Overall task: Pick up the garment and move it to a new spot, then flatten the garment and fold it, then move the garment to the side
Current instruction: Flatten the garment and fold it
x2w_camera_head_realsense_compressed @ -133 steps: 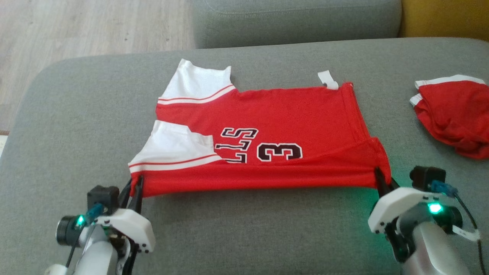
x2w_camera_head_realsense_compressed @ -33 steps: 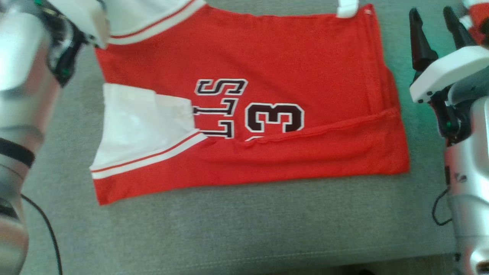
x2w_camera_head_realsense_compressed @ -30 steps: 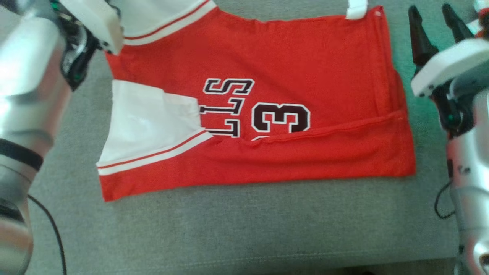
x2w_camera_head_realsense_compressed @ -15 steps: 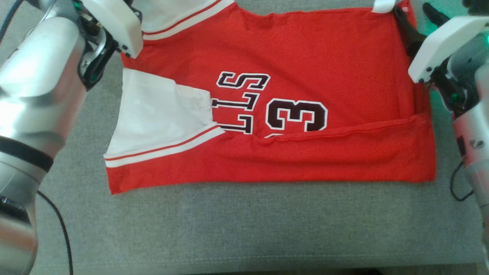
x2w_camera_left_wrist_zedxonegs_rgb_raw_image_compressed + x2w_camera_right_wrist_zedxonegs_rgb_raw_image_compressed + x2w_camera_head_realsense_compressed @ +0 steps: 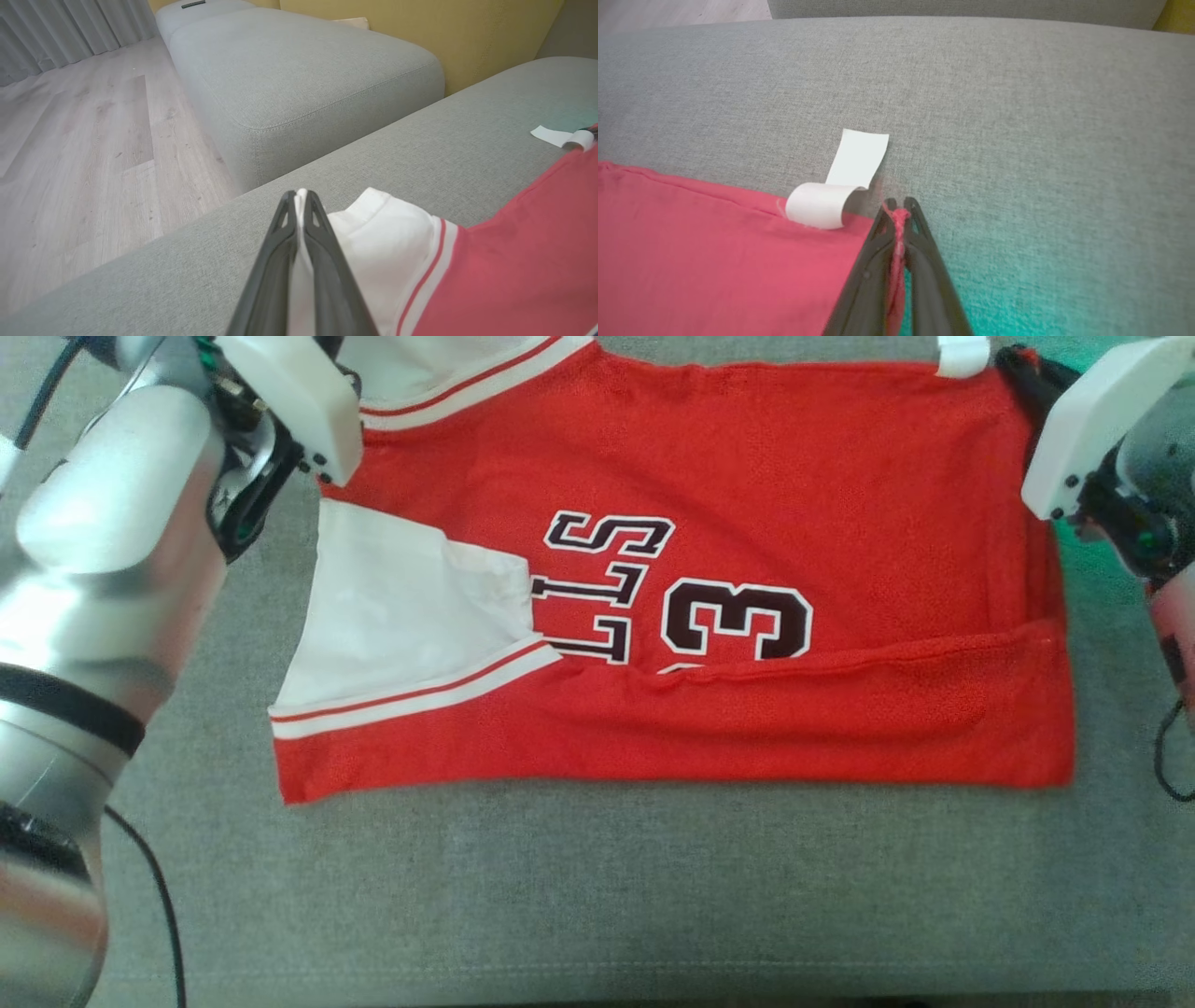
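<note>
1. At the garment's far-left corner, the left gripper was clamped shut on the edge of the white sleeve panel. White cloth showed between its fingers.
2. Right gripper was closed on the far-right red corner with a pinch of red cloth in the jaws. It sat just beside the curled white label.
3. Garment lay flat on the grey seat cushion, print side up. Its long axis ran left to right between the two grippers, and the body spread from both grips back toward the robot.
4. Near long edge was already folded up in a red band, which covered the bottom of the number.
5. My read: the next move turned on both grips being on the far long edge, one per corner. Each arm was on its own side, so neither was nearer. The far edge would need to come toward the robot with both ends level, to land on the band.
6. Risk, as I judged it: the left grip had sleeve only, not the red body. That side could lag and skew the fold.
</note>
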